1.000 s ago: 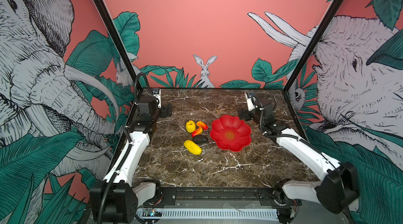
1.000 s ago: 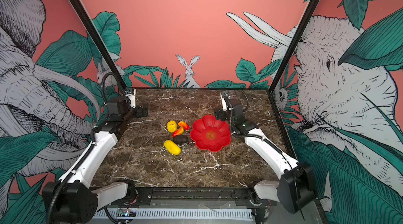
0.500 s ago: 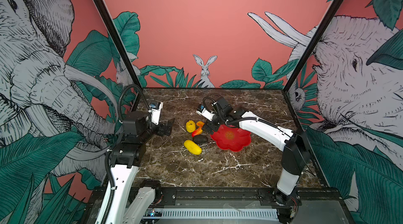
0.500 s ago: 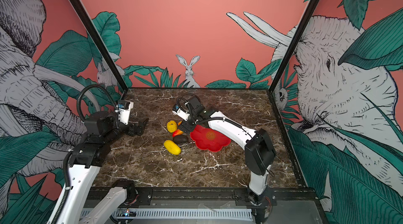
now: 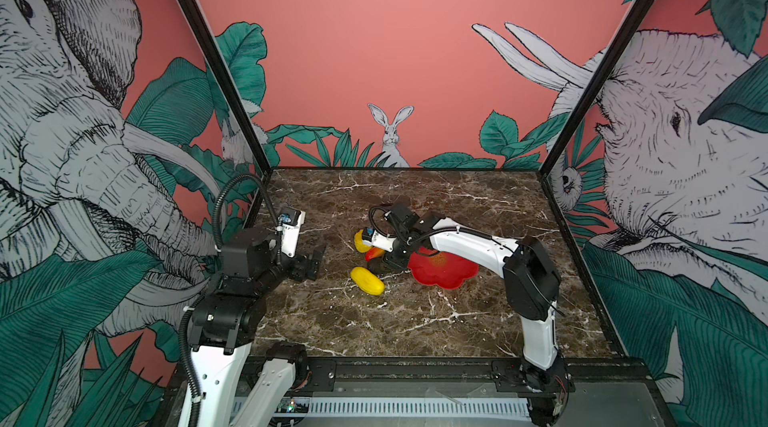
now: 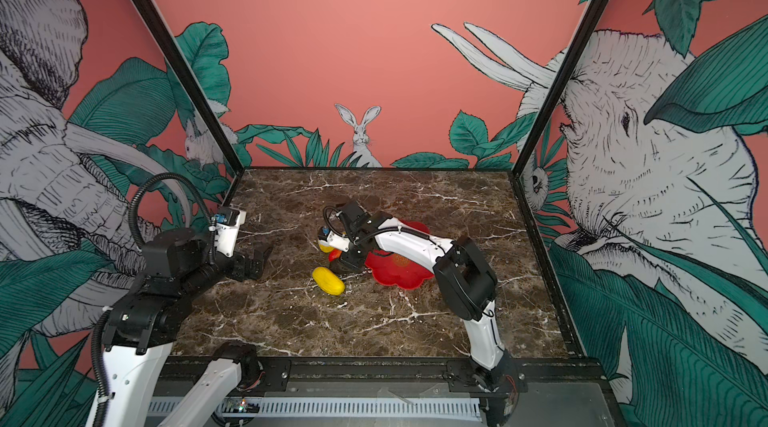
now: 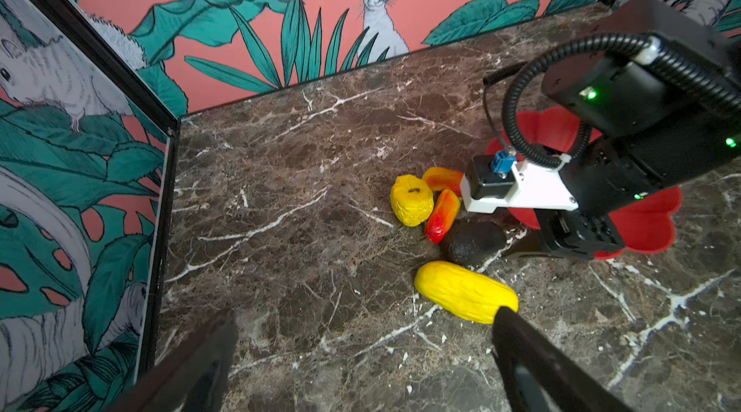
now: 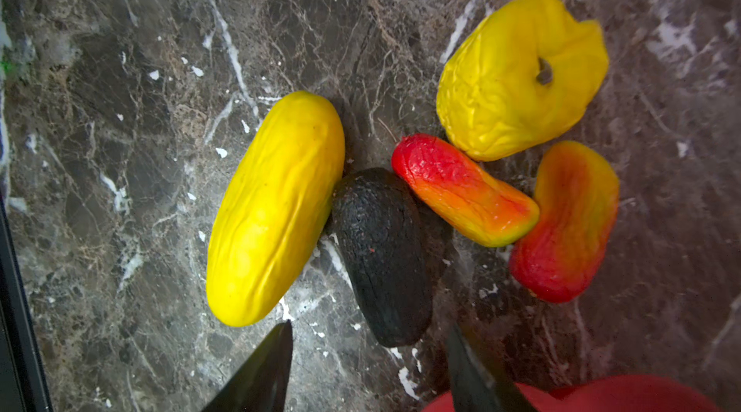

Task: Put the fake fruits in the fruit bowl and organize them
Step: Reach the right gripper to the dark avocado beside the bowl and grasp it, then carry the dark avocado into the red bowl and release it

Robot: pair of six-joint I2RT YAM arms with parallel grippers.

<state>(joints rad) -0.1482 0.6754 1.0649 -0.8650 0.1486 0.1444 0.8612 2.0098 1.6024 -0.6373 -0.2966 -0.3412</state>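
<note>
Within the last second both arms have been brought out from the far corners. The right arm has been swung across the bowl [image 5: 440, 277], and the right claw [image 8: 369, 330] has been lowered onto the fruits [image 6: 328, 279]. These are grouped on the table [image 5: 415, 321] at 9 o'clock of the bowl in both top views, just beside its rim.

In the right wrist view the jaws are seen part spread, one on either side of the near end of the black fruit [image 8: 381, 253]. A gap is left on each side, so nothing is pinched yet. In a top view the long yellow fruit [image 8: 276, 209] lies against the black one at its 7 o'clock. The red-orange fruits [image 8: 465, 189] and the bumpy yellow fruit [image 8: 517, 77] lie towards 11 o'clock.

The left arm has been raised and brought forward. The left claw [image 7: 365, 316] is held wide spread and empty, at 9 o'clock of the group.

No fruit has been shifted and the bowl is seen empty, so the task is judged barely begun. The black fruit is judged the first pick, and the long yellow fruit may be nudged as the jaws are closed.
</note>
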